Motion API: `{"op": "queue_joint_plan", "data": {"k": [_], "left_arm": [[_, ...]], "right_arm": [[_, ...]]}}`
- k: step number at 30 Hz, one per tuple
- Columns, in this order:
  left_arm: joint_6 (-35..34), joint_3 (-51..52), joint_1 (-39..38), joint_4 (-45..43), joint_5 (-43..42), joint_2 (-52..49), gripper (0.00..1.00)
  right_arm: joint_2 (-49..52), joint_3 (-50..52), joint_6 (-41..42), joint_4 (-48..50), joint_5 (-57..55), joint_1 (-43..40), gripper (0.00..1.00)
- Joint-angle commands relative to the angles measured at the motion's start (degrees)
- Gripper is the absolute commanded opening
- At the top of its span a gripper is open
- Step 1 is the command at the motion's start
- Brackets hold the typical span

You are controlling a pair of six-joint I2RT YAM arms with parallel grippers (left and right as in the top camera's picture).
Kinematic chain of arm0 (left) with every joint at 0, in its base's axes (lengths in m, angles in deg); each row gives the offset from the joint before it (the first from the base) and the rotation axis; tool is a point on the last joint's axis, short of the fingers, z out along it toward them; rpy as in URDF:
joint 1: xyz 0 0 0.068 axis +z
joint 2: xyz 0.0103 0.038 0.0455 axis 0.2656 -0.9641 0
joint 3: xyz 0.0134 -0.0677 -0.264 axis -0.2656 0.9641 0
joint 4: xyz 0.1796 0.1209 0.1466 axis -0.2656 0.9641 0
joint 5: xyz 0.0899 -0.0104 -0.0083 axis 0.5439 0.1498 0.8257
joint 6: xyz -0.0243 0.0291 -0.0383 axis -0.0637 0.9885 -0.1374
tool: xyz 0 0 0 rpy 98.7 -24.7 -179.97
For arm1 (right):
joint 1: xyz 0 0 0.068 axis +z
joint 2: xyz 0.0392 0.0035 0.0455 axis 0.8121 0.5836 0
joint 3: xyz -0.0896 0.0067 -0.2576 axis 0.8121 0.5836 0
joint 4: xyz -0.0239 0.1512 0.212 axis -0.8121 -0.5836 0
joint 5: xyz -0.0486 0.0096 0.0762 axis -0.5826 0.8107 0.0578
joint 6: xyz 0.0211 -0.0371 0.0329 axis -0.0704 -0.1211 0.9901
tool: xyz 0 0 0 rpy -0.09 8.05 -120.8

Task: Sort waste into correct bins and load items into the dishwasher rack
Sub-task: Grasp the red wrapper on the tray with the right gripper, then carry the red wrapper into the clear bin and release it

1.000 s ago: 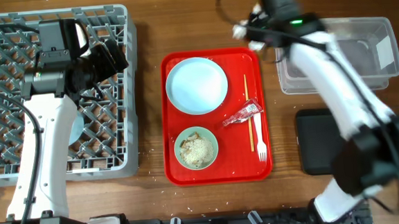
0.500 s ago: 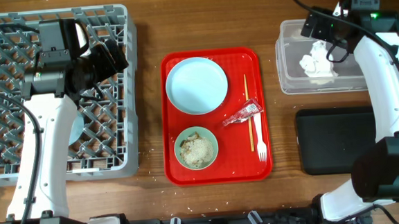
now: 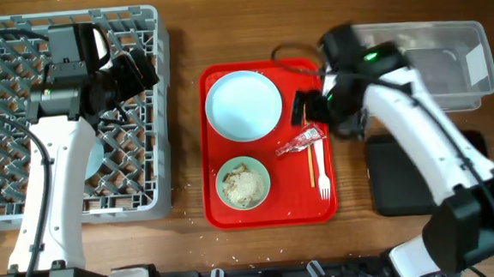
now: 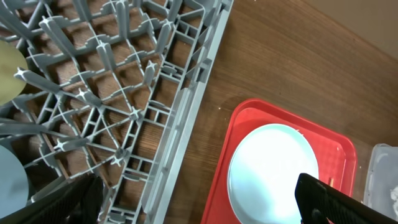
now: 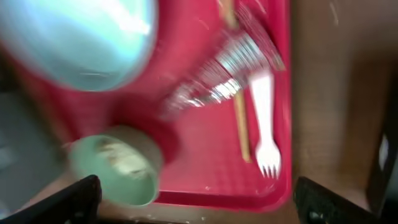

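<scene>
While right claw [image 5: 196, 200] and left claw [image 4: 199, 202] gape empty, wrapper [image 5: 217, 81], fork [image 5: 265, 127], stick [image 5: 240, 127] lie under the right

2 white arms [image 3: 56, 180], black joints [image 3: 98, 87]

Counting now: I'm seeing one red tray [image 3: 269, 216], one plate [image 3: 243, 105], one fork [image 3: 322, 172], one wooden stick [image 3: 310, 167], one red wrapper [image 3: 303, 141], two bowls (green bowl [image 3: 243, 182], pale blue bowl [image 3: 95, 161]), one yellow cup [image 4: 7, 70], one rack [image 3: 144, 145], one clear tub [image 3: 446, 28], one black tray [image 3: 396, 189].
</scene>
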Motion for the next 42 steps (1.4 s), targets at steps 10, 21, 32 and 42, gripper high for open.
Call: {"op": "queue_joint_plan", "data": {"k": [10,21,32,42], "left_arm": [[-0.5,-0.4,0.1,-0.1,-0.5,0.5,1.0],[-0.5,-0.4,0.1,-0.1,-0.5,0.5,1.0],[-0.5,-0.4,0.1,-0.1,-0.5,0.5,1.0],[-0.5,-0.4,0.1,-0.1,-0.5,0.5,1.0]], "right_arm": [[-0.3,16.7,41.6,22.7,-1.9,5.9,0.67],[8.2,16.7,52.0,26.8,-5.0,9.2,0.67],[11.7,16.7,53.3,28.6,-6.8,10.2,0.2],[1.3,1.1,34.5,21.1,-3.5,6.3,0.04]]}}
